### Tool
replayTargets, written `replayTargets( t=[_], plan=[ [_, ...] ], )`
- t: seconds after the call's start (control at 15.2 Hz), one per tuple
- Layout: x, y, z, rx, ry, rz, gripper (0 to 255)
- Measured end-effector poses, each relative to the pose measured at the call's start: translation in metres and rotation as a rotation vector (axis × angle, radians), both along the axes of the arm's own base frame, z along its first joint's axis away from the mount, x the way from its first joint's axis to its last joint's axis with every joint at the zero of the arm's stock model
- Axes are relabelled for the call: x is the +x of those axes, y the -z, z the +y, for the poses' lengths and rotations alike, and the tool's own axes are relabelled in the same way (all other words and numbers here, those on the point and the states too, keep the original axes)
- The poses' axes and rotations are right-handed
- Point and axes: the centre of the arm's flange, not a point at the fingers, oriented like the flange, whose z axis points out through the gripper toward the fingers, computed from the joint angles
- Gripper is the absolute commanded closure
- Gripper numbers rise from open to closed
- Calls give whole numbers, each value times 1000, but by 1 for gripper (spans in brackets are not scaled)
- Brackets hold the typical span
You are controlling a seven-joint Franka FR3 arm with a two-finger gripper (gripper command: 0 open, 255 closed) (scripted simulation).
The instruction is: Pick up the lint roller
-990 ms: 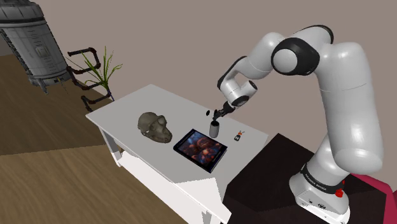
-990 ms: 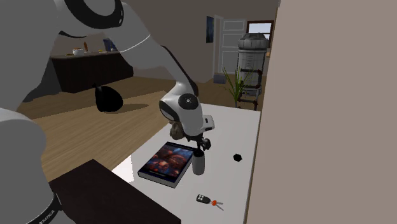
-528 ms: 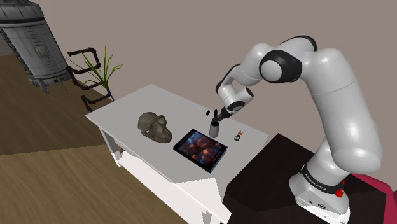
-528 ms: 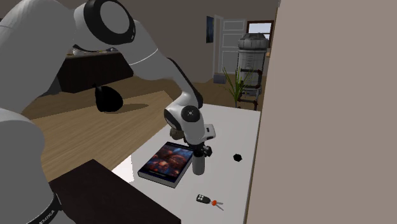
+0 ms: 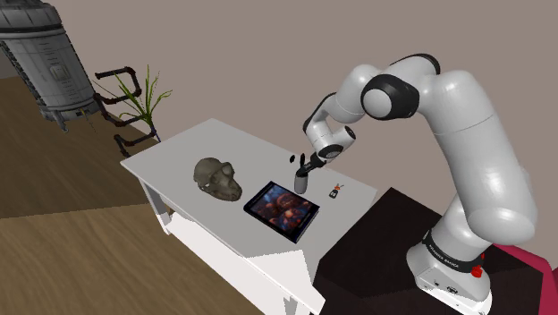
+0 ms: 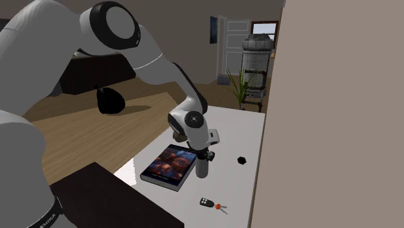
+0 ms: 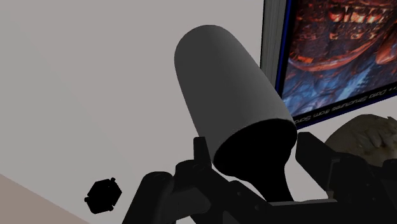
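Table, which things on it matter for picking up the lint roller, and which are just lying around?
For the job: grey lint roller; gripper at its top end.

Lying about: book; brown skull-like lump; key fob; small black object.

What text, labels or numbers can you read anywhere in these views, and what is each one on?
No text can be quoted with confidence.
Book: a line of small pale print runs along the cover's edge, too blurred to read.
Arm's base: a short band of dark lettering, too small to read.
Lint roller: plain grey, no label visible.
Keys: no marking that can be made out.
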Motion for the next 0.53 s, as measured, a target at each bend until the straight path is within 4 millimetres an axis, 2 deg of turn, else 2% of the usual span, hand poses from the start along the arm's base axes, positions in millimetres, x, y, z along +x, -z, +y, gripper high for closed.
replayTargets(
  t=[0.33,0.53],
  plan=[
    [0,0,0,0,0,0,255],
    [0,-9,0,0,0,3,255]
  ],
)
